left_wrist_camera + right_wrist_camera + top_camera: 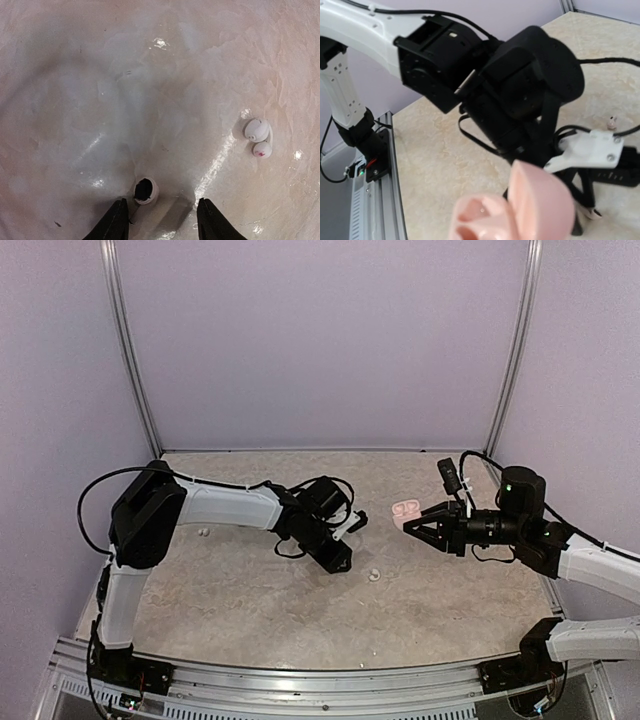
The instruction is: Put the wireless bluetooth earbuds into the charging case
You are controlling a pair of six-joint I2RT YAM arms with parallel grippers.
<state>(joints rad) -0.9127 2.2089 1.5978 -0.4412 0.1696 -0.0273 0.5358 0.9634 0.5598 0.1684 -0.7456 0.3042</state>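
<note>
Your right pincer [411, 524] pinches the open charging case [520, 210] aloft, cavities showing, presumably readied for loading. Your left pincer [161, 202] is spread low over the surface [150, 75], one earbud [146, 191] just ahead between its tips.

Three earbuds [257, 130] lie on the one table [250, 610], all small, rounded and whitish. Two are close to the left pincer [161, 202]. One earbud [146, 191], showing a dark opening, sits between that pincer's fingers [117, 220]. One more lies beyond the pincer, toward the right edge of the left wrist view. The third earbud [203, 531] rests well behind the left pincer, near the left arm's elbow. There is one charging case [406, 509], pink and open, across from the left pincer, held up in the right pincer [405, 525]. Two arms [225, 505] and two pincers are in view.
</note>
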